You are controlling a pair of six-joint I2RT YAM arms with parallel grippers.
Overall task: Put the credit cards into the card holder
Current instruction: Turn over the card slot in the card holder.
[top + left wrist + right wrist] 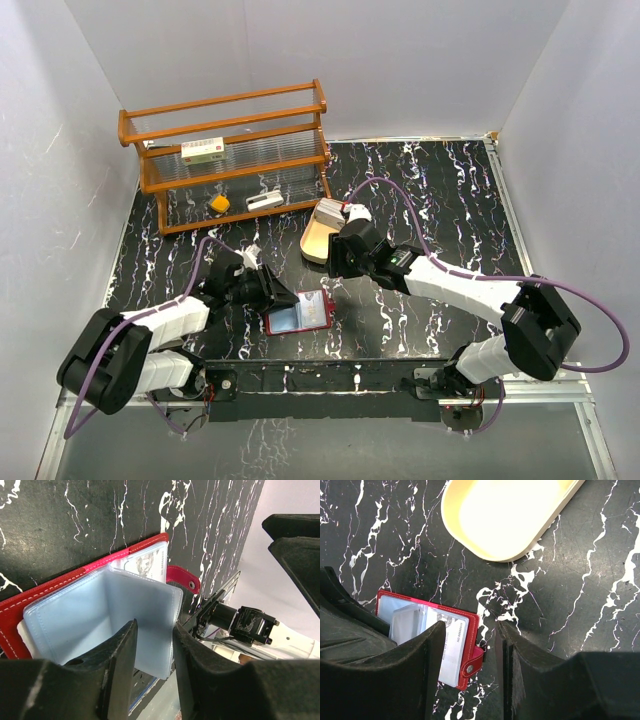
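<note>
While looking down from the top camera, can see the card holder (298, 313) lying open on the black marbled table (450, 200), near the front edge and between the 2 arms, red cover down and pale bluish pockets up. Holds a printed card (453, 639) in its clear window pocket, with the snap tab (472, 664) sticking out at one side. Down at the holder's left edge, the left gripper (272, 288), its fingers (117, 665) parted by only a narrow gap. Through the left wrist camera, shows a raised bluish pocket leaf (145, 615) right in that gap; cannot tell whether either finger touches it. Above the table between the holder and the tan oval tray (312, 245), the right gripper (336, 262), jaws parted wider and gripping nothing. From the right wrist camera, looks down on bare marble between its fingers (427, 670), holder to one side, tray's near end beyond. As for the credit cards (329, 208): apparently the pale grey stack at the far end of the tray, well apart from the holder and partly hidden by the right arm. Further back, a wooden rack (222, 101) with a white red-labelled box (204, 150) on its shelf
</note>
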